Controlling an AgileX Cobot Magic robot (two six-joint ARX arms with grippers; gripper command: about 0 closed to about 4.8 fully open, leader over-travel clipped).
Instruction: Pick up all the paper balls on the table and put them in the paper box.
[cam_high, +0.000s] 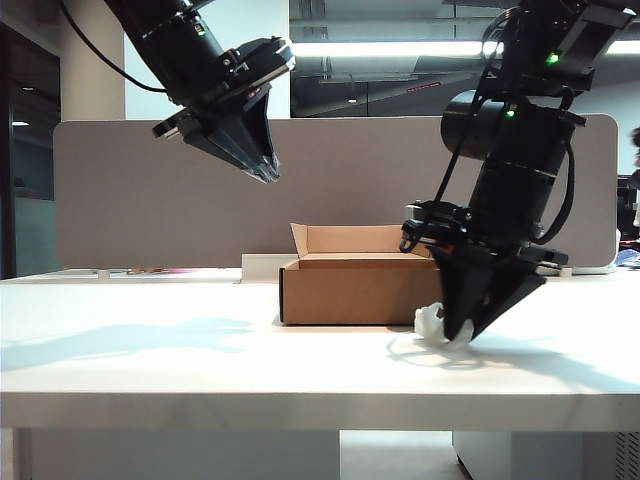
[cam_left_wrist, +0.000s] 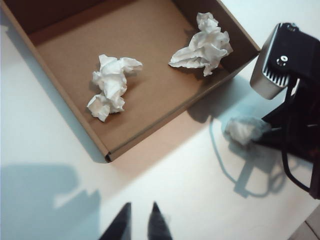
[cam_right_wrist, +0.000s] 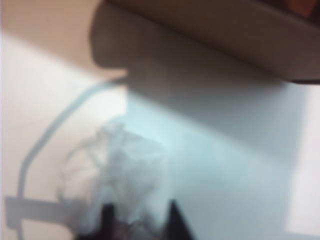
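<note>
The brown paper box stands mid-table, and two white paper balls lie inside it. A third paper ball rests on the table just in front of the box, toward its right end. My right gripper points down at that ball. In the right wrist view the blurred ball fills the gap between the right gripper's fingertips. My left gripper hangs high above the table, left of the box. In its own view the left gripper has its fingertips close together with nothing between them.
A grey divider panel runs along the back of the table. The box's upright flap stands at its far side. The right arm's wrist camera housing sits close beside the box's corner.
</note>
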